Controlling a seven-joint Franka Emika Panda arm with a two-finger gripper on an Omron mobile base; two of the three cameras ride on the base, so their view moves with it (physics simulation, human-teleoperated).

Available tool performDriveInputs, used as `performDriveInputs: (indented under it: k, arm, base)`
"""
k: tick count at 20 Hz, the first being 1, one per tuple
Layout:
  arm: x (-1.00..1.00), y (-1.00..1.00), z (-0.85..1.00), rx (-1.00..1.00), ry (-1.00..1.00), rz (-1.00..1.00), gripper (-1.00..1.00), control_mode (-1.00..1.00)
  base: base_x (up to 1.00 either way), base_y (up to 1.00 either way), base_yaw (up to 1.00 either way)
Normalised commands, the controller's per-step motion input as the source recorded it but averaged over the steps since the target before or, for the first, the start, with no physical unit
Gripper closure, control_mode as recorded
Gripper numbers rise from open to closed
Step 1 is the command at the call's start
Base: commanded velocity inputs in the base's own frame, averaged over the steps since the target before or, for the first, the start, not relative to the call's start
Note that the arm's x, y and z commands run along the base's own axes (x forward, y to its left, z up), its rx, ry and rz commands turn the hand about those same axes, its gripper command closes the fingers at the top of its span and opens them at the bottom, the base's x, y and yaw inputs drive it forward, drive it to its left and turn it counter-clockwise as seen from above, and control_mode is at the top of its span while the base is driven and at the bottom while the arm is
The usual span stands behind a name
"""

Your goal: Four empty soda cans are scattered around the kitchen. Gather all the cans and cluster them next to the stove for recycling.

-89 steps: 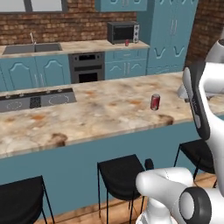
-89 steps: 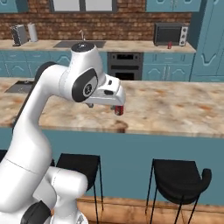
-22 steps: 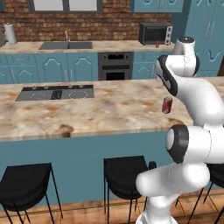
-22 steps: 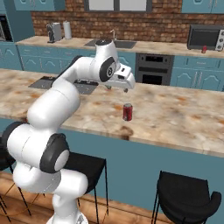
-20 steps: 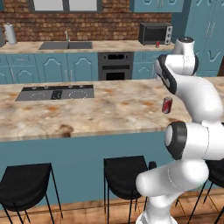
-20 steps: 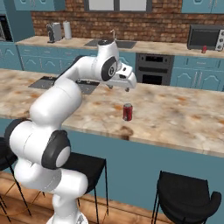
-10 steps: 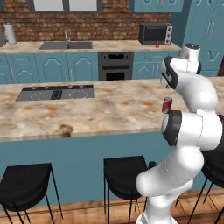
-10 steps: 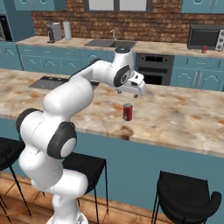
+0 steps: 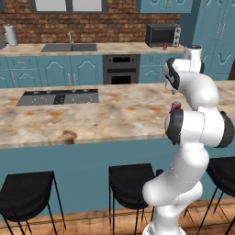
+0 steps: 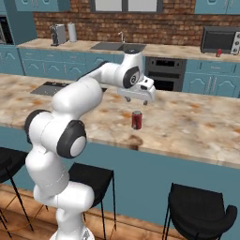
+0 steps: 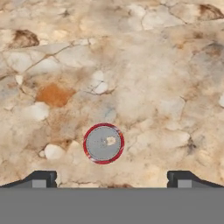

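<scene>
One red soda can (image 10: 136,120) stands upright on the beige island counter (image 10: 197,123), near its front edge; in the left base view that soda can (image 9: 176,106) peeks out beside my arm. My gripper (image 10: 140,100) hangs open just above it, pointing down. Looking down from the hand view, the can's silver top (image 11: 103,143) lies between and slightly ahead of my gripper (image 11: 112,178), whose fingertips (image 11: 42,178) stand wide apart and touch nothing. A second soda can (image 10: 218,53) stands on the back counter by the microwave (image 10: 221,40). The black stove (image 9: 58,97) is set into the island at the left.
Black stools (image 10: 199,211) stand under the island's front edge. Along the back wall are a built-in oven (image 9: 120,69), a sink (image 9: 69,47), a coffee machine and a paper towel roll (image 9: 11,35).
Early on the whole view shifted as the base drove. Over the last second the arm reached out and the open gripper came down over the can on the island.
</scene>
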Motion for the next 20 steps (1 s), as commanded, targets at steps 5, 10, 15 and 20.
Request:
performDriveInputs:
  k: [5, 10, 15, 20]
  arm:
    - [0.10, 0.00, -0.15, 0.00, 0.06, 0.00, -1.00, -1.00]
    - [0.01, 0.00, -0.25, 0.03, 0.02, 0.01, -1.00, -1.00]
    - [0.13, 0.00, -0.32, 0.03, 0.00, 0.02, -1.00, -1.00]
    - [0.19, 0.00, -0.27, 0.01, 0.00, 0.02, -1.00, -1.00]
  base:
    - [0.00, 0.00, 0.00]
    - [0.00, 0.00, 0.00]
    - [0.00, 0.00, 0.00]
    - [0.00, 0.00, 0.00]
